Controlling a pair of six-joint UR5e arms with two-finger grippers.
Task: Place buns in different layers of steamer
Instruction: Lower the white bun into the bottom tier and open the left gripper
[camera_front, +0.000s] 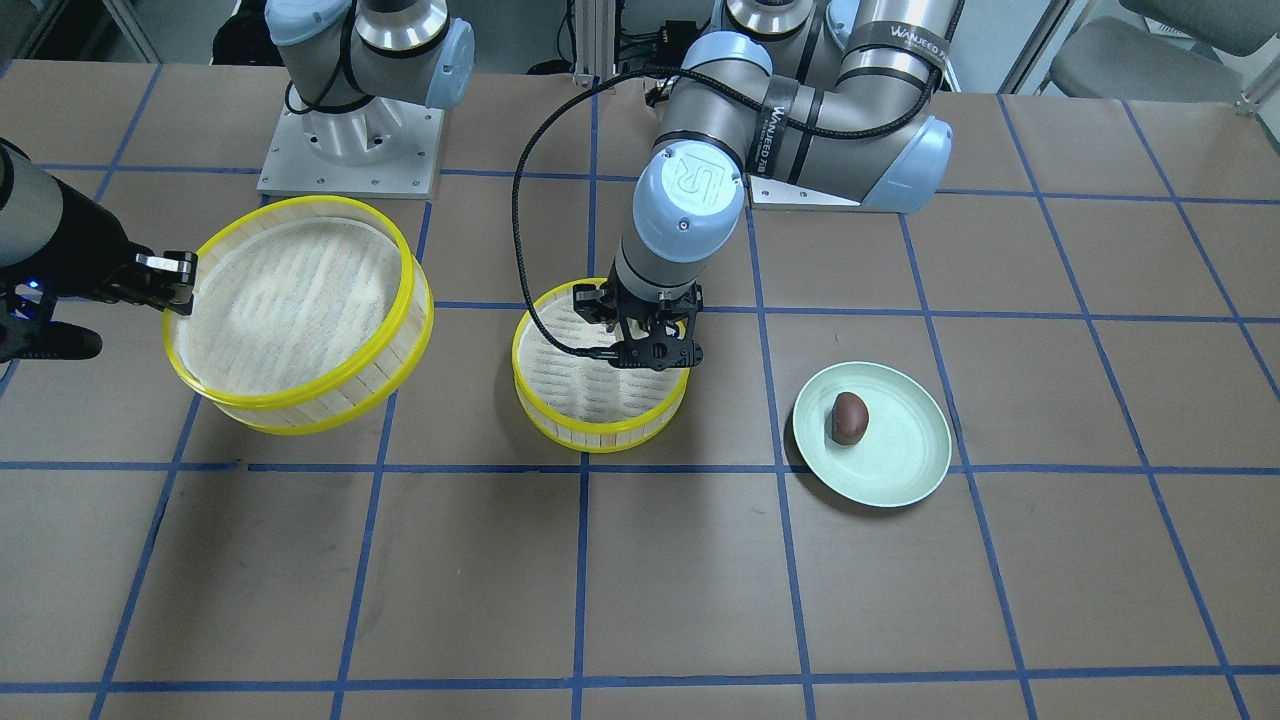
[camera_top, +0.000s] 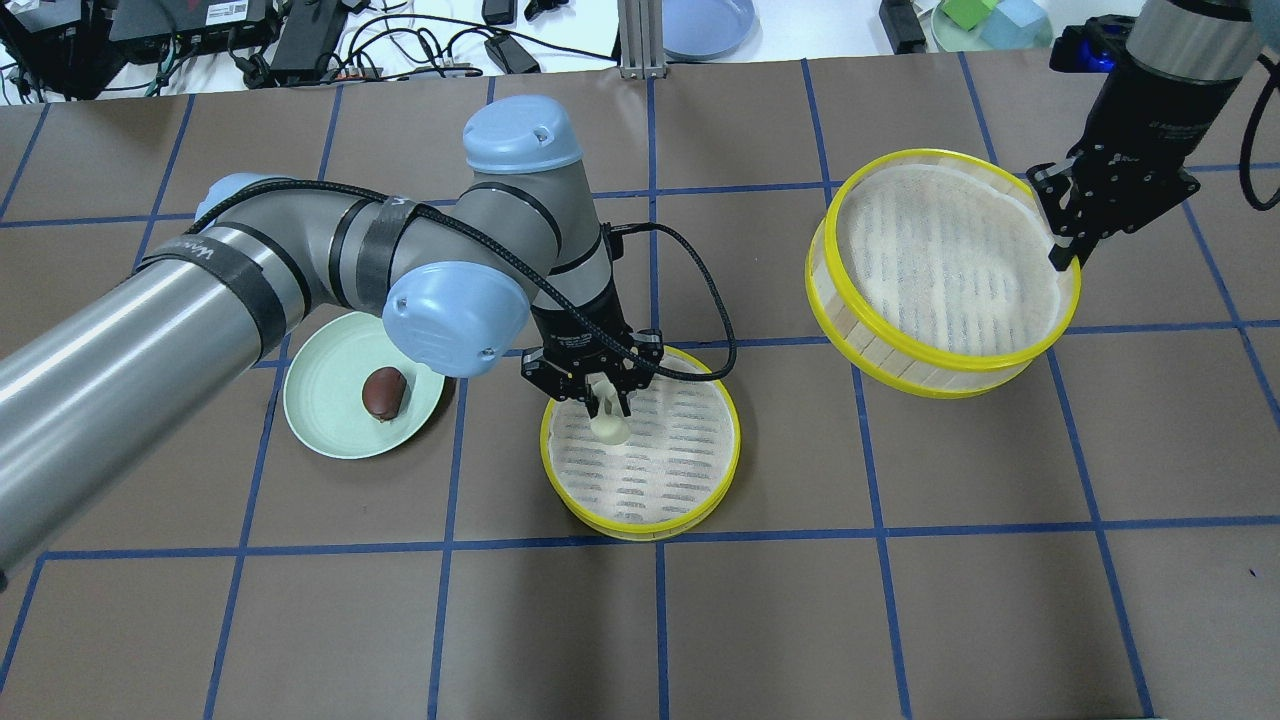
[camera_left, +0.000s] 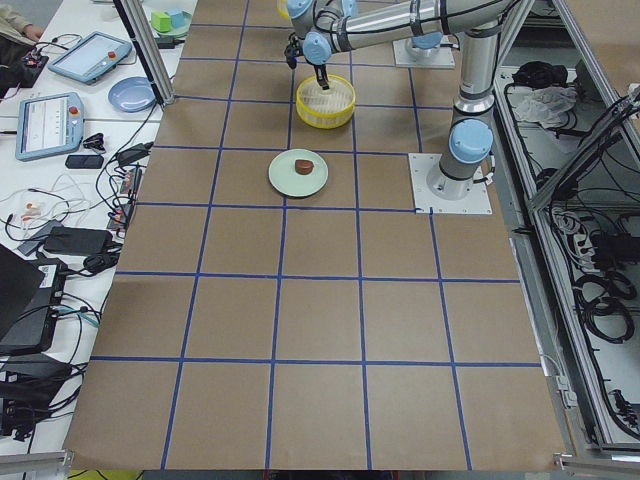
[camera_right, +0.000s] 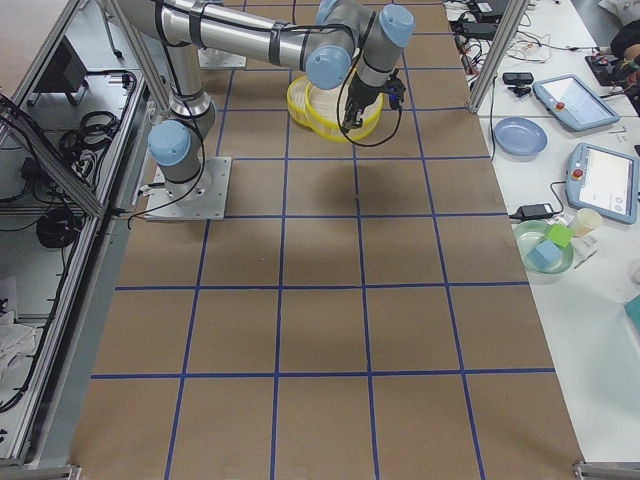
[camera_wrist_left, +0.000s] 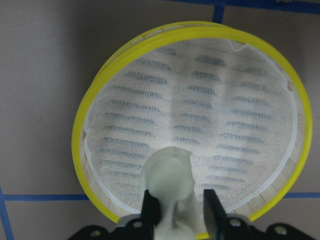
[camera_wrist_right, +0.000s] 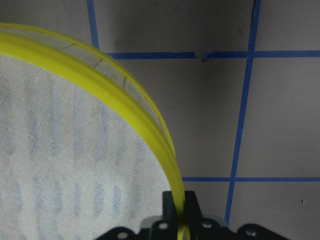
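- Overhead exterior view: left gripper (camera_top: 600, 398) is opening to let go of the pale cream bun (camera_top: 610, 427) and hanging above the lower steamer tray (camera_top: 650, 528), near its rim. Whether the bun is touching the weave cannot be told.
- Right gripper (camera_top: 1060, 255) is pinching the yellow rim of the second steamer tray (camera_top: 950, 260), holding it tilted, clear of the table (camera_top: 900, 600) and well apart from the first.
- Dark reddish-brown bun (camera_top: 384, 391) is lying on the pale green plate (camera_top: 330, 420), beside the lower tray.
- Step in hand, as judged: first bun is going into the bottom layer.
- Next move is likely calling for the jaws to finish parting and the left arm to rise clear, so the lifted tray can stack on top.
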